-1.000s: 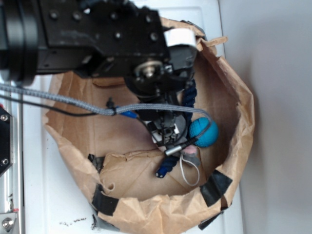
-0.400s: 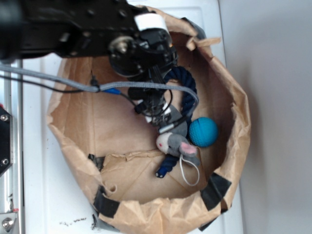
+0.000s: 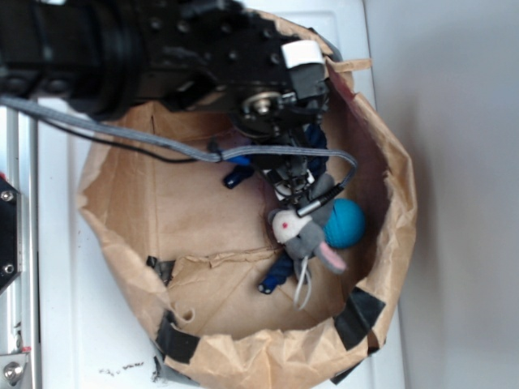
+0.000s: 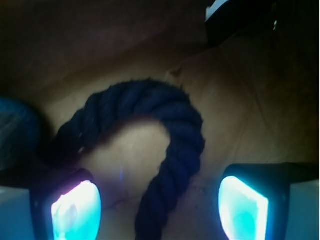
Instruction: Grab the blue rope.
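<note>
fingers (image 4: 159, 207): mine, spread wide, nothing held
blue rope (image 4: 172, 130): hooked curve, its straight part running down between my two pads
ball (image 3: 344, 222): just beside the plush mouse (image 3: 302, 235)

Black blocky arm (image 3: 138, 49) with screws, white label (image 3: 302, 54), grey braided cable (image 3: 122, 134), glowing cyan finger pads (image 4: 242, 210)

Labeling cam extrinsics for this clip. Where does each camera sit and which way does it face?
Exterior: overhead, looking down into the brown paper bag; shows the black arm, the tool, the grey plush mouse and the teal ball.
Wrist: mounted on the tool, looking past both glowing fingers at the bag floor; the fingers stand apart, with the blue rope passing between them.
Shared: blue rope, ball, bag floor, tool.
</note>
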